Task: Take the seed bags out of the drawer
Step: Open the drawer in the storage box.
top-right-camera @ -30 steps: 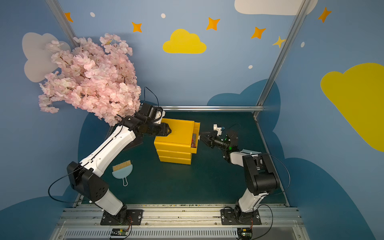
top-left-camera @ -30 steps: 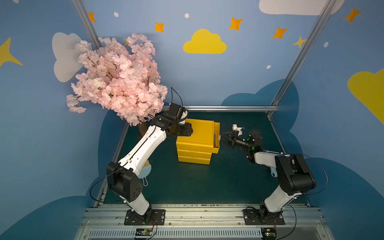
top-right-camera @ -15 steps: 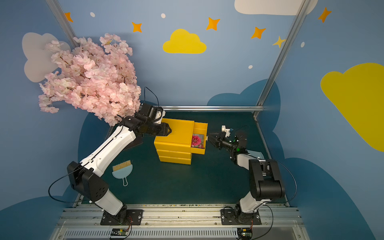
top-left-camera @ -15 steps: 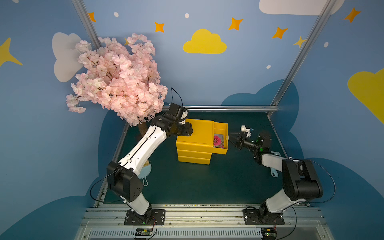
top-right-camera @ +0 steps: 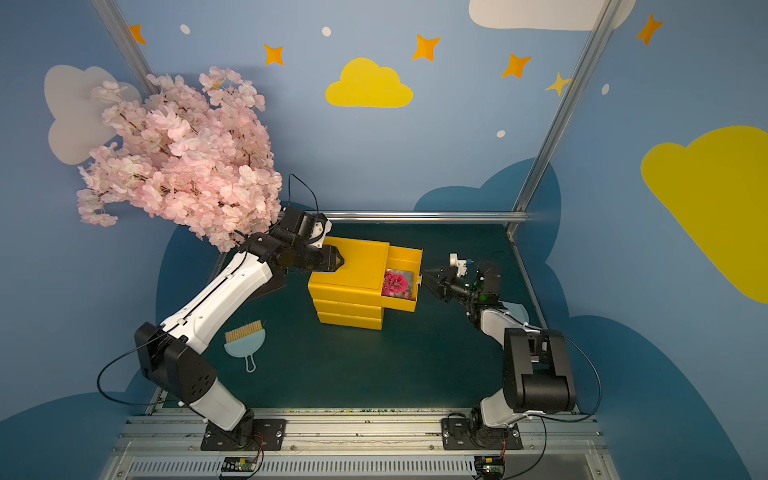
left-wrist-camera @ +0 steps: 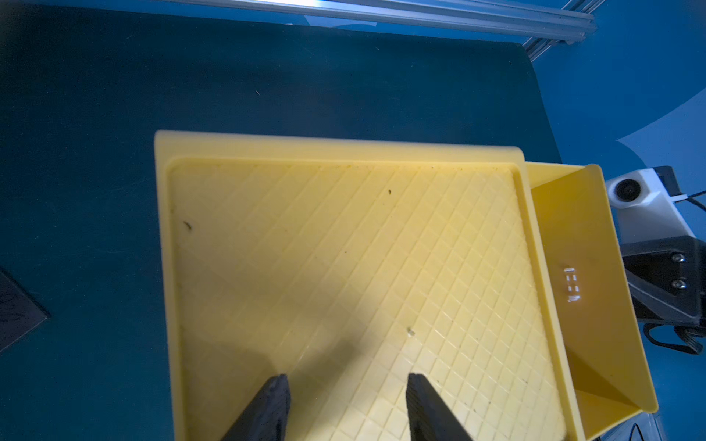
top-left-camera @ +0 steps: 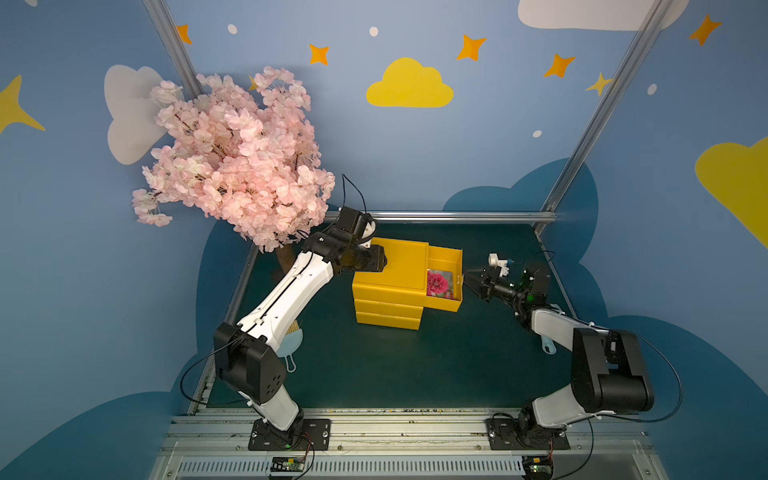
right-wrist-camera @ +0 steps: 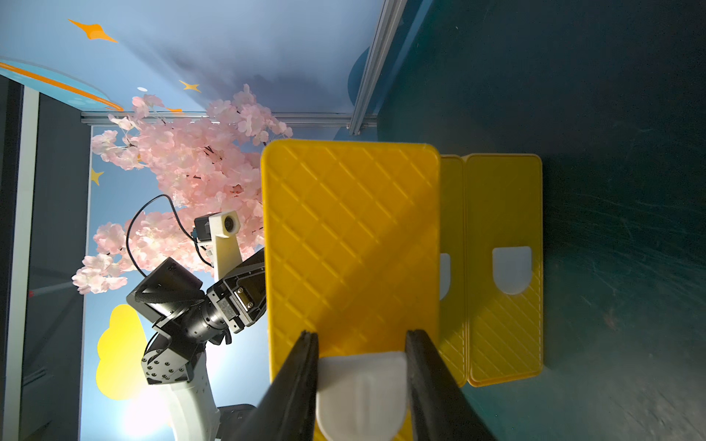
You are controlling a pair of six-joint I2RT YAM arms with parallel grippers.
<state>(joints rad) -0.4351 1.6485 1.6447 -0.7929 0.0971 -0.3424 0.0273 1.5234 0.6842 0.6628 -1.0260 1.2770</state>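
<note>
Seed bags (top-left-camera: 437,284) partly hidden in drawer (top-left-camera: 444,257), count unclear

We count one yellow cabinet (top-left-camera: 399,266) holding three drawers (top-left-camera: 444,304), each with one white handle (right-wrist-camera: 512,269). One seed bag (top-left-camera: 437,283) shows; any beneath it we cannot tell. One pink blossom tree (top-left-camera: 232,166), one pale blue brush (top-right-camera: 245,338), one half-hidden pale blue item (top-left-camera: 548,345), two robot arms (top-left-camera: 286,299).

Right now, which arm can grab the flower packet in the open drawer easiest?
Probably right: the right claw grips the drawer handle, close to the seed bag. The left claw is open over the cabinet top, farther away.
</note>
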